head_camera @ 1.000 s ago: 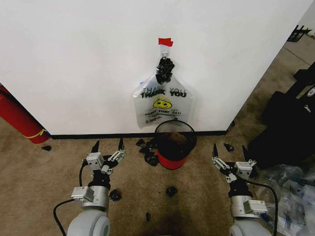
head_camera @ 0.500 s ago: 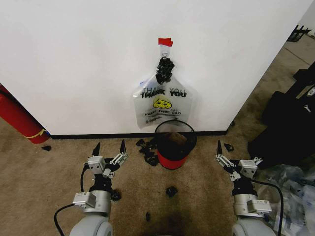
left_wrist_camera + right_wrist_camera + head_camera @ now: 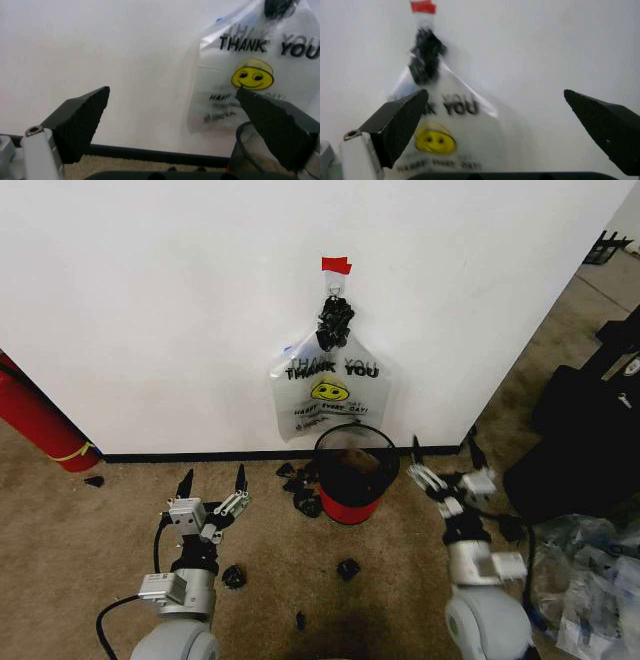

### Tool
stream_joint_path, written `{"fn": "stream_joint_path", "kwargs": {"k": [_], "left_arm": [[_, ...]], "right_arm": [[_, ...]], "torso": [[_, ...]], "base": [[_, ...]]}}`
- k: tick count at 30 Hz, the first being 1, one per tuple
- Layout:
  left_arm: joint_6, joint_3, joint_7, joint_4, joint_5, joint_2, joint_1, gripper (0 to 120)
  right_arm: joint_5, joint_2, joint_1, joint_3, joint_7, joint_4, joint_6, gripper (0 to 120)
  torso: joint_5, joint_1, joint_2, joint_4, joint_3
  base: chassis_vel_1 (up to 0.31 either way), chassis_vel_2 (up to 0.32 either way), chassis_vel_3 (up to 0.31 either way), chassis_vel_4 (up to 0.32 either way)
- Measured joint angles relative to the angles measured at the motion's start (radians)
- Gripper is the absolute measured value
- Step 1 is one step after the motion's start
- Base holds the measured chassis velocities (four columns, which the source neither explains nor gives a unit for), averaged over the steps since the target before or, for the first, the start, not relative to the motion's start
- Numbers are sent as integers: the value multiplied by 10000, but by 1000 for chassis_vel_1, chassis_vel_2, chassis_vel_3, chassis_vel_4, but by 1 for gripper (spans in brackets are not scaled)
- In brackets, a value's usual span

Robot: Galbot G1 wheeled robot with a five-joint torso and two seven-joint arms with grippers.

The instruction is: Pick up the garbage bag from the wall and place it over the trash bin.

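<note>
On the white wall (image 3: 150,300), a clear "THANK YOU" smiley bag (image 3: 330,395) hangs from a hook under red tape (image 3: 336,265). A black knotted bunch (image 3: 335,320) sits at its top. The garbage bag is the clear smiley bag itself; a blue patch (image 3: 219,19) peeks out at its upper edge. The trash bin (image 3: 350,508), black mesh with a red band, stands on the carpet right below. My left gripper (image 3: 214,473) is open, low and left of the bin. My right gripper (image 3: 443,445) is open, just right of the bin, facing the wall.
A long red cylinder (image 3: 35,420) leans at the far left by the baseboard. Black scraps (image 3: 300,480) litter the carpet around the bin. Dark equipment (image 3: 580,430) and a heap of clear plastic (image 3: 590,580) crowd the right side.
My right gripper has moved forward and to the left, closer to the bin and the wall. The left gripper has shifted slightly to the left. The bag and the bin stay put.
</note>
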Motion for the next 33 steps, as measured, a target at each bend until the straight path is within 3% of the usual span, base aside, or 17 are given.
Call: {"fn": "stream_joint_path", "kwargs": {"k": [4,7,14,21,27,33], "left_arm": [[167,74,92,109,12,96,-204,100],[308,191,130,216,112,-35,-365,100],[330,243,146,408,247,-123,-441,100],[187,41,126,610,227,32,-465,100],[83,-53,93,704,161,155,-459,100],[-14,-99,76,831,125,211,-458,100]], "right_arm": [[226,-61,1091,-307,-99,-445,-112,100],[222,58,2855,-993,-248,-1927,246,100],[324,912,4944,-2159,-361,-4669,1512,100],[114,1823,5852,-2058,-390,-5944,1753,100],[-158,1848,6432,-1824,-373,-6762,1733,100],[-175,1849,6783,-1780,-387,-7230,1799,84]], "torso": [[-3,0,1,-7,0],[-3,1,0,-1,1],[-2,1,0,-1,2],[-2,1,0,-2,1],[-2,1,2,-5,0],[-1,1,2,-4,-1]], "base": [[0,0,0,0],[0,0,0,0],[0,0,0,0],[0,0,0,0],[0,0,0,0],[0,0,0,0]]}}
